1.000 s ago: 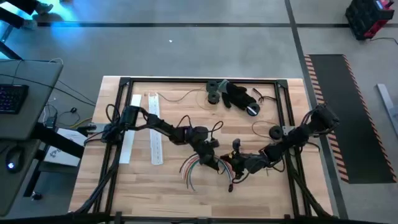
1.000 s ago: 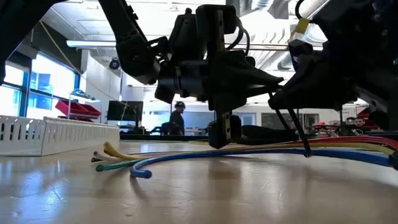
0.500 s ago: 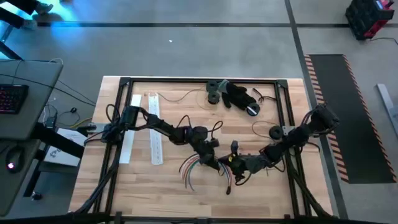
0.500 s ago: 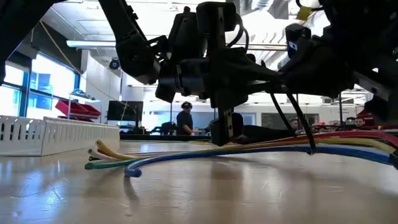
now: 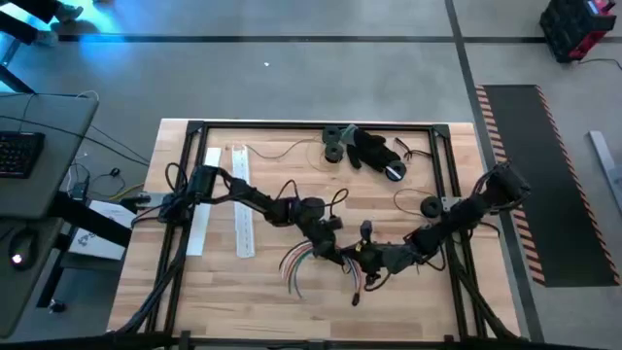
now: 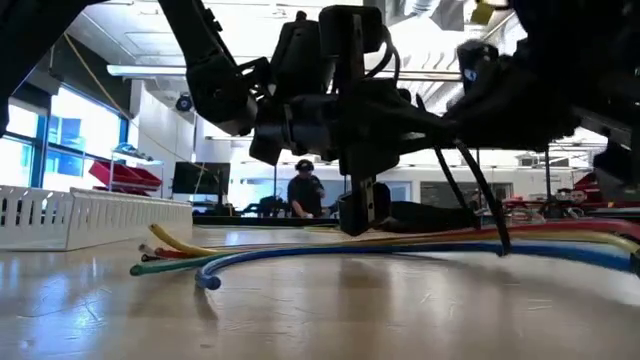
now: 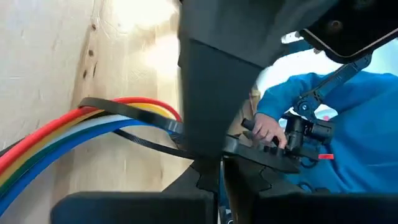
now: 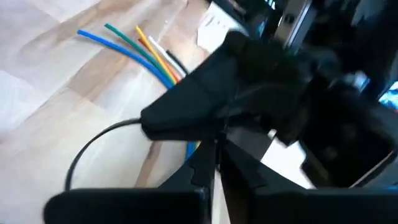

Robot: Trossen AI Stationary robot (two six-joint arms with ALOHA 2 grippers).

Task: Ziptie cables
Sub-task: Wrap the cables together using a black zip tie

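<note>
**Both grippers meet over the cable bundle at the table's near middle**

The cables (image 5: 309, 259) lie on the wooden table (image 5: 408, 306) near its middle, toward the near edge; their loose coloured ends fan out to the left (image 6: 175, 258), and the bundle runs rightward, flat along the surface, under both arms; the left gripper (image 5: 333, 249) reaches in from the left and sits directly over the bundle, its fingers closed above the cables, with the red, yellow, green and blue strands (image 7: 74, 127) passing beyond their tips in the left wrist view; a thin black ziptie (image 7: 146, 144) curves alongside the strands there; the right gripper (image 5: 367, 256) comes in from the right and stands just beside the left one, right of the fanned ends, its fingers drawn together with no gap showing in the right wrist view; whether it holds anything I cannot tell; a thin black loop (image 8: 93, 149) arcs over the wood near it; two white perforated strips (image 5: 243, 209) lie to the far left; a black heap (image 5: 369, 148) rests at the far edge.
</note>
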